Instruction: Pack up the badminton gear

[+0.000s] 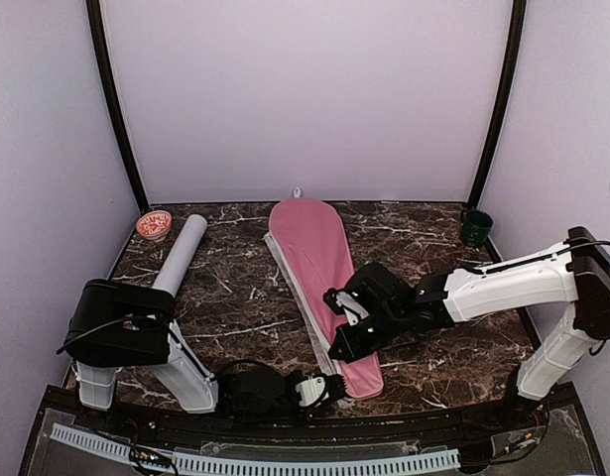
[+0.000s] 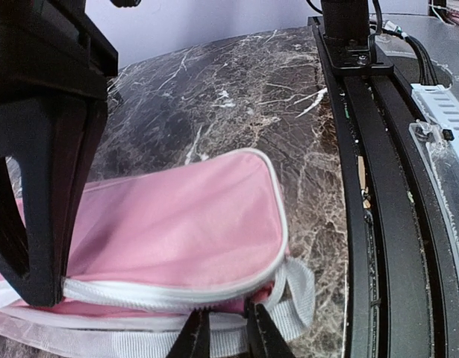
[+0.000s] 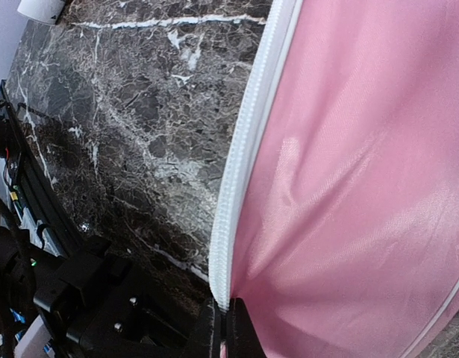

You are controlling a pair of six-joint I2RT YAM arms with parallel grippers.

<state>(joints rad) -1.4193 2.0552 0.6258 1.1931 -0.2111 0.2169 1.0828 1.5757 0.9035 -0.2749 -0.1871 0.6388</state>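
Note:
The pink racket-shaped cover lies flat down the middle of the table, narrow end toward me. My left gripper is at that narrow end. In the left wrist view its jaws stand closed on the cover's edge by the white webbing loop. My right gripper is on the cover's left edge, shut on the white zip band. The long white tube lies at the left. Rackets and shuttlecocks are out of view.
A small red-patterned round cap sits at the back left by the tube's far end. A dark green cup stands at the back right. A black rail runs along the table's near edge.

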